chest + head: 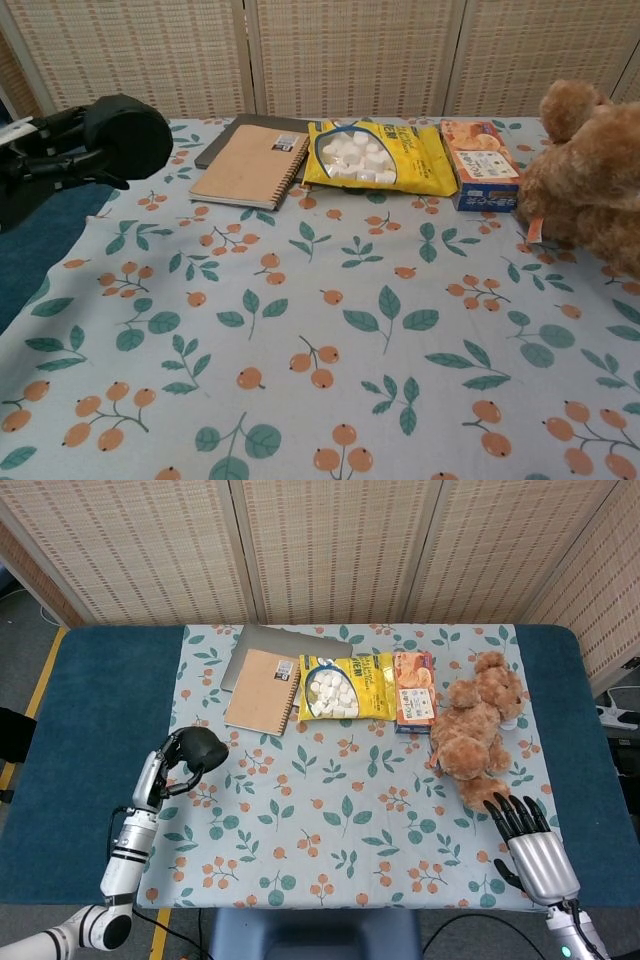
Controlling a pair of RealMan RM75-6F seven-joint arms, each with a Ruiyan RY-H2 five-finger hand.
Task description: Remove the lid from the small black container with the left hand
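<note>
Across the blue table (90, 730) lay a floral cloth (350, 810) with its things along the far edge. At the far right sat a brown teddy bear (478, 728), its near foot close to the right hand. Left of the bear a grey laptop (262, 640) lay under a tan spiral notebook (262, 689), then came a yellow bag of marshmallows (346, 687) and an orange snack box (414, 689) just beside the bear.

Near the right corner the right hand (532, 842) hovered palm down with its dark fingers spread and nothing in them.

At the left edge of the cloth the left hand (165, 770) was raised clear of the table, its fingers curled round the small black container (199, 748); in the chest view the left hand (45, 155) held that container (128, 135) up before the screen. Whether the lid was on could not be told: the container read only as one dark round shape.
</note>
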